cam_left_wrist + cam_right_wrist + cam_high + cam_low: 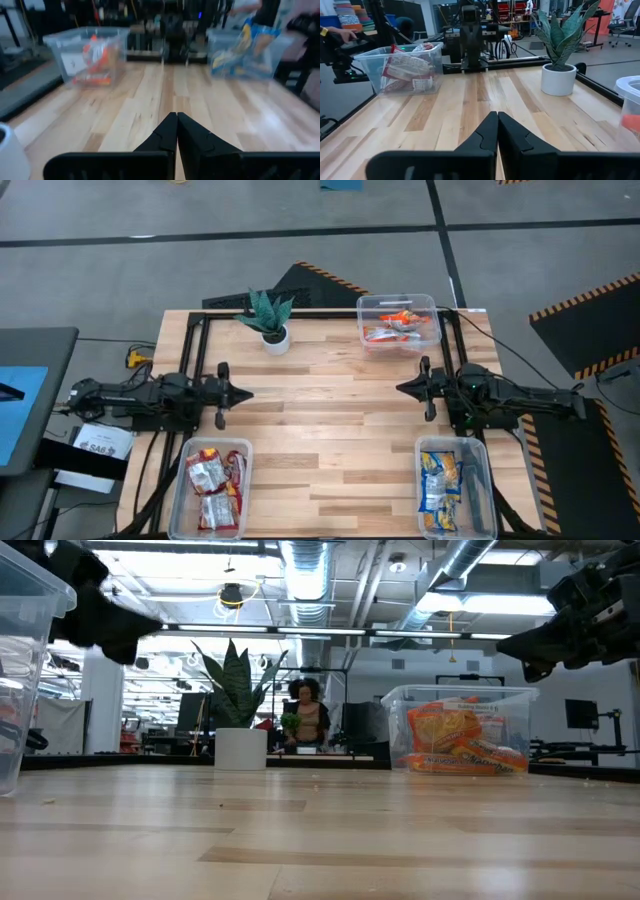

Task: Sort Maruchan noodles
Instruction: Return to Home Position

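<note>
The Maruchan noodles lie sorted by colour in three clear bins. Orange packets (395, 330) fill the far right bin (432, 308). Red-white packets (212, 480) lie in the near left bin (180, 480), and blue-yellow packets (440, 485) in the near right bin (482, 470). My left gripper (248, 392) hovers level over the table's left side, shut and with nothing in it (176, 117). My right gripper (400, 387) hovers level over the right side, facing the left one, also shut with nothing in it (497, 116).
A green spiky plant (270, 310) in a white pot (275, 340) stands at the far edge, left of the orange bin. Bare wooden tabletop (325, 430) stretches between the two grippers. A person (305, 710) sits in the room beyond the table.
</note>
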Motion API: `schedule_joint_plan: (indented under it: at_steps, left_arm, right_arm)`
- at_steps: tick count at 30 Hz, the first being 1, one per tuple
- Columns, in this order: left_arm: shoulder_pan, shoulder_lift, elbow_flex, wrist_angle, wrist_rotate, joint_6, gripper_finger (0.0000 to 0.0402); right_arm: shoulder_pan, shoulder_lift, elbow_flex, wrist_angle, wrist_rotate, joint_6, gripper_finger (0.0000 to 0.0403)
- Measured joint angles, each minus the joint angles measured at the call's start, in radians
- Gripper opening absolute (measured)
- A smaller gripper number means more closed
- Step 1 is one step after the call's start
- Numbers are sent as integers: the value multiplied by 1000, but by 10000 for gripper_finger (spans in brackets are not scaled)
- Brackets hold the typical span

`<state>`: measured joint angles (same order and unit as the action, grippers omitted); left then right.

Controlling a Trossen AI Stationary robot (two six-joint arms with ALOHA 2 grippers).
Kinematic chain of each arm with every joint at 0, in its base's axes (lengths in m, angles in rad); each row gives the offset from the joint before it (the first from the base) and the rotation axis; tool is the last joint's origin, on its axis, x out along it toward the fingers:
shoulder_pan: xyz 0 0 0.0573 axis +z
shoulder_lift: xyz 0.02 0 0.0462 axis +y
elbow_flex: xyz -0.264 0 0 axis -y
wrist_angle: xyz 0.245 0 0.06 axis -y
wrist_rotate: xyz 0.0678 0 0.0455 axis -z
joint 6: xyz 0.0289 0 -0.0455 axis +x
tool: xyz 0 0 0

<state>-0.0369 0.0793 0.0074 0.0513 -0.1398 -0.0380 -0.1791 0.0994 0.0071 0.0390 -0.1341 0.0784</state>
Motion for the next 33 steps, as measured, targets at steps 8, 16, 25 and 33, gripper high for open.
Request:
schedule_joint_plan:
  at_steps: [8,16,25,33]
  left_arm:
    - [-12,-79,-1,10,-15,0,0]
    - [-35,-78,-1,0,2,0,0]
    - [-35,-78,-1,1,3,0,0]
    - [-35,-78,-1,2,3,0,0]
  right_arm:
    - [67,-78,0,-1,3,0,36]
    - [197,-97,-1,23,2,1,36]
    - [224,-97,-1,11,4,1,36]
    - [224,-97,-1,9,4,1,36]
